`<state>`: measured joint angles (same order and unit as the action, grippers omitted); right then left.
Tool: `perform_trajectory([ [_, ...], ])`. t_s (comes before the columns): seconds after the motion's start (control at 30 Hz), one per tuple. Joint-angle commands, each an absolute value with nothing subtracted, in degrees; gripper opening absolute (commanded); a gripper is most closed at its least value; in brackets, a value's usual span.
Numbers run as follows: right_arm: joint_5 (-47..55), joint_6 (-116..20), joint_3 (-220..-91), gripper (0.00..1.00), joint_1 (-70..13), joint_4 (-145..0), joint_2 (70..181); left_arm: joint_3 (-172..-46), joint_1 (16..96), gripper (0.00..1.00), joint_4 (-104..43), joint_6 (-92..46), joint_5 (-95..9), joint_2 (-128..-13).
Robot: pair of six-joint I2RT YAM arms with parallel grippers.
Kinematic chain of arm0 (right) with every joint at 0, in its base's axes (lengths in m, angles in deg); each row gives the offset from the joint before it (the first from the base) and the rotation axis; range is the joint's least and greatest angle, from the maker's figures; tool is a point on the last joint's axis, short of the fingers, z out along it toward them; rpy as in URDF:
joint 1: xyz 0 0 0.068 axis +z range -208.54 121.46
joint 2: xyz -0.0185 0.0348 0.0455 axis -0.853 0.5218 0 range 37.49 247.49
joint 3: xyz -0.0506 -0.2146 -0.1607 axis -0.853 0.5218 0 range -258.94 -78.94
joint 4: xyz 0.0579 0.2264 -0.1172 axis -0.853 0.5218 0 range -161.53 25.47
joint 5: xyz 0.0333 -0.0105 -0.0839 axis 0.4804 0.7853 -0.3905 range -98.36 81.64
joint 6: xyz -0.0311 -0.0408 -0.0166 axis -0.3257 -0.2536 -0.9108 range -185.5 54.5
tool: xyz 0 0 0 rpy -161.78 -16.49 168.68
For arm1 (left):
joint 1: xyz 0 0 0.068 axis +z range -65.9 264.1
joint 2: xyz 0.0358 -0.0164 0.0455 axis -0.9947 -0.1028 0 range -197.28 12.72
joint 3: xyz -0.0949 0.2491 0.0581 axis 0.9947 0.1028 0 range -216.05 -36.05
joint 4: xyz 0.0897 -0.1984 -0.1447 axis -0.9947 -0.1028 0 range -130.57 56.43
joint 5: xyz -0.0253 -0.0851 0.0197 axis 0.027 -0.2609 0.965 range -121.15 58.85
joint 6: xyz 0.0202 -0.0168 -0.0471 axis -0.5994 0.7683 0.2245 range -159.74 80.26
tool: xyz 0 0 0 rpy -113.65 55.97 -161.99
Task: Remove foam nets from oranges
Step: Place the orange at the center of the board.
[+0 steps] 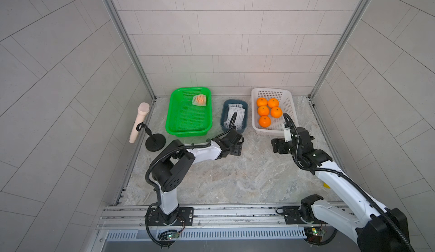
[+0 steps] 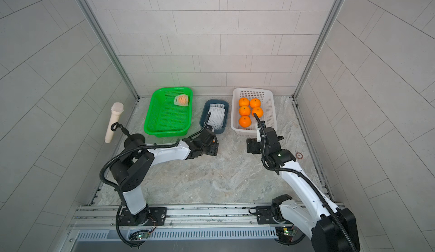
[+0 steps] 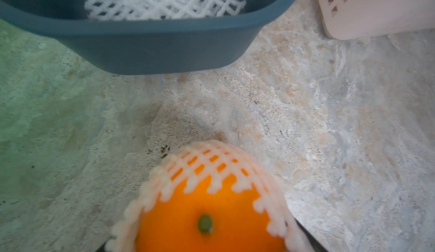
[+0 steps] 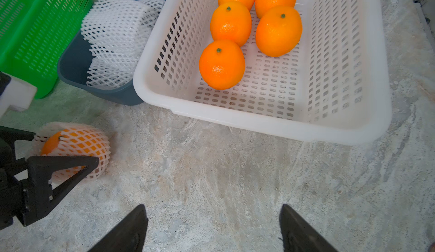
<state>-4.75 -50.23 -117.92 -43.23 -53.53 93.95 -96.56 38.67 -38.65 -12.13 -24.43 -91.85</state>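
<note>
My left gripper (image 4: 67,150) clamps the orange (image 4: 50,144) so the right gripper (image 4: 213,215), wide and empty at 3 o'clock, can strip its foam net (image 4: 90,144).

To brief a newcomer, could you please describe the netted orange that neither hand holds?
Find the green basket on the left of the table. Its only content, in the far right corner, is an orange in a white foam net. The white basket's five oranges are bare, and the other netted orange sits in the left hand.
</note>
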Motion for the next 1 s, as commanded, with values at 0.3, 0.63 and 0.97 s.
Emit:
perform_trajectory([
  [0.3,-4.78,-49.85,-117.7,0.89,-43.52,-53.86,94.11,-99.07,38.04,0.84,-40.32,-11.97,-23.34,-92.04],
  [0.63,-4.76,-49.86,-117.7,0.89,-43.5,-53.78,93.86,-99.02,37.88,0.88,-41.18,-12.38,-22.56,-91.23],
  [0.97,-4.76,-49.86,-117.7,0.89,-43.52,-53.75,93.72,-98.91,37.93,0.99,-41.97,-12.87,-21.5,-90.42],
])
